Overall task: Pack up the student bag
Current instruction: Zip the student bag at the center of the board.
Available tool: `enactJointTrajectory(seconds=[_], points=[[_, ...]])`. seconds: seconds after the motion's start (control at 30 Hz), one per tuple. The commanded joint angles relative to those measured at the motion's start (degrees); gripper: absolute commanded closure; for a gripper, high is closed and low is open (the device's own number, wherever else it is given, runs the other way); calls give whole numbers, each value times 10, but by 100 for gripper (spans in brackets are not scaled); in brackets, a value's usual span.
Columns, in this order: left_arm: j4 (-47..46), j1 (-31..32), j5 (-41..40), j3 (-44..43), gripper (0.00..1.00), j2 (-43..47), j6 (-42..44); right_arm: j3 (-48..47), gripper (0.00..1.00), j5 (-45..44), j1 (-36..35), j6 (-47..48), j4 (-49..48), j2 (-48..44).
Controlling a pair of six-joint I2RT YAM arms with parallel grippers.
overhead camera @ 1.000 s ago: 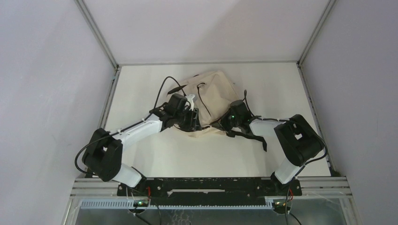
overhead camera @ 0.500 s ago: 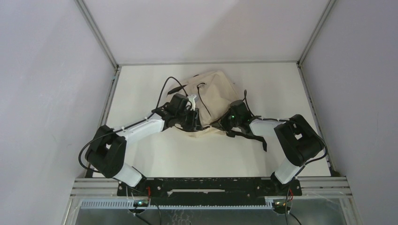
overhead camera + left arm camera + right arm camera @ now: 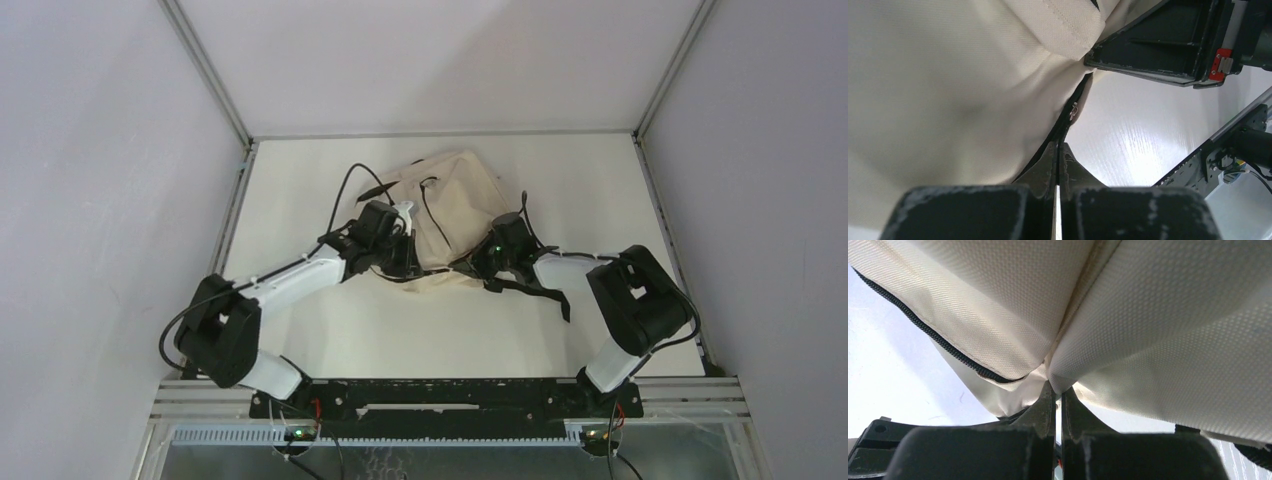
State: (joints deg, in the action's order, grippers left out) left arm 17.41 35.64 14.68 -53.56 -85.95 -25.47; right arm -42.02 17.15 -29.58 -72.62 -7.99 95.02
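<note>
I have the student bag (image 3: 455,195) lying slumped and crumpled on the white table (image 3: 330,320), toward the far middle, its near edge turned to the arm bases. Both arms reach in to that near edge, one from each side, wrists close together but apart. Left gripper (image 3: 1058,149): jaws pressed together with only a hairline slit between them, pinching the bag's edge right where the black zipper trim (image 3: 1070,125) runs down into the fingertips. A small metal zipper pull (image 3: 1074,111) sits on that trim just past the tips; cream fabric bulges over the left side of that view and bare table shows to the right. Right gripper (image 3: 1058,390): jaws also squeezed tight, clamped on a fold of the cream fabric where two panels meet in a crease directly above the tips. In the right wrist view a line of the black zipper runs diagonally along the left panel's lower edge, ending just left of the fingers. From the top camera the left gripper is at the bag's near-left corner and the right gripper at its near-right side. Black straps (image 3: 530,290) trail off the bag onto the table beside the right forearm. I can't tell whether the bag's opening is unzipped.
</note>
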Motion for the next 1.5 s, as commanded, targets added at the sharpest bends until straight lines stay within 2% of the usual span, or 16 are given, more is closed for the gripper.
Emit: enactJointTrajectory(seconds=[0.0, 0.2, 0.4, 0.53, 0.67, 0.8, 0.87, 0.9, 0.93, 0.97, 1.0, 1.03, 1.13, 1.23, 1.47], points=[[22, -13, -32, 28, 100, 71, 3, 0, 100, -39, 20, 38, 54, -44], [46, -24, -56, 76, 100, 138, 6, 10, 100, -71, 51, 76, 103, -94], [74, -36, -81, 96, 100, 187, 11, 37, 100, -74, 139, 128, 122, -135], [67, -37, -62, 79, 100, 203, 12, 29, 100, -44, 184, 181, 124, -146], [57, -36, -31, 56, 100, 197, 9, -8, 99, -19, 179, 223, 153, -149], [56, -32, -15, 44, 100, 203, 13, -10, 54, -26, 158, 232, 182, -188], [52, -29, -11, 46, 100, 211, 15, -10, 45, -39, 143, 232, 201, -213], [48, -29, -10, 50, 100, 212, 15, -10, 45, -43, 134, 233, 208, -227], [43, -29, -9, 55, 98, 212, 10, -10, 45, -49, 124, 235, 214, -239], [39, -29, -8, 58, 90, 208, 5, -10, 45, -58, 113, 235, 221, -249], [38, -29, -11, 61, 75, 203, -2, -10, 45, -68, 101, 236, 228, -258], [39, -29, -19, 62, 66, 197, -10, -10, 45, -78, 90, 236, 236, -267], [32, -28, -13, 66, 50, 176, -36, -10, 47, -115, 64, 235, 278, -287], [1, -26, 2, 77, 43, 155, -62, -6, 50, -147, 42, 234, 301, -297], [-68, -28, -9, 73, 42, 97, -97, 12, 50, -171, 7, 220, 313, -304]])
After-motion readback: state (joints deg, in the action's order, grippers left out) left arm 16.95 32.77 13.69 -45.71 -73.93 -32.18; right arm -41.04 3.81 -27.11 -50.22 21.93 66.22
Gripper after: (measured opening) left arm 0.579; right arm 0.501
